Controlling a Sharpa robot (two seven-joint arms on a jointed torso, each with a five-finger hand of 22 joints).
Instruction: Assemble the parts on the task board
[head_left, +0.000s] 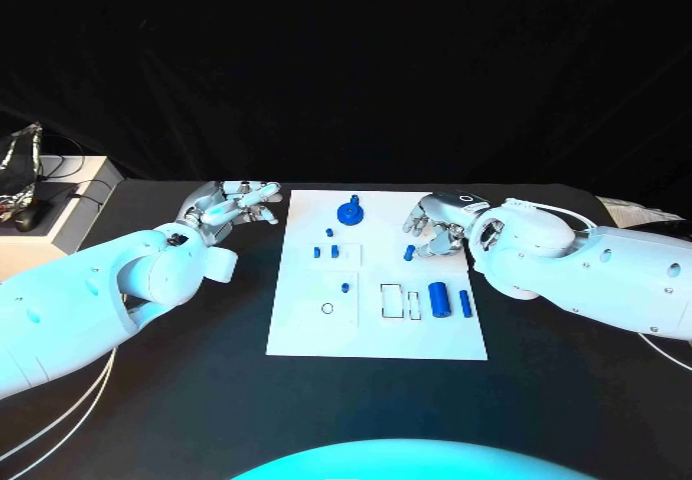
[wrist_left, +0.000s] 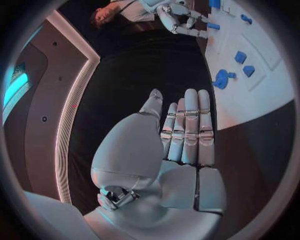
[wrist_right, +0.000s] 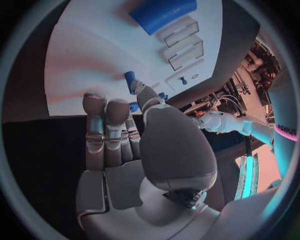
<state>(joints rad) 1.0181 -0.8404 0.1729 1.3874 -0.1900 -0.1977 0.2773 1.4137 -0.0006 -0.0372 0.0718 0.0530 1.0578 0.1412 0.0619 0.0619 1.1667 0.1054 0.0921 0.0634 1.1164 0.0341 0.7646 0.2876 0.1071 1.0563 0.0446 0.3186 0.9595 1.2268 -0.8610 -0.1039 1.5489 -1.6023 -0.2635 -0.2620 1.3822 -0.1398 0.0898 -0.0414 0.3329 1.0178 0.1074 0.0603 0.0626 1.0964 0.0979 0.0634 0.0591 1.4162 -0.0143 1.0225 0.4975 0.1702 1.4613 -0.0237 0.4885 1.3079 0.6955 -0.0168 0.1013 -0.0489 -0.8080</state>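
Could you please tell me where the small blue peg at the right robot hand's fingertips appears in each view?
Head view: the blue peg sits at the tips of the right robot hand, over the right half of the task board.
Left wrist view: the blue peg is at the fingertips of the far robot hand, near the board's edge.
Right wrist view: the blue peg is at the thumb's tip, above the board.
Shared landmark: the white task board.
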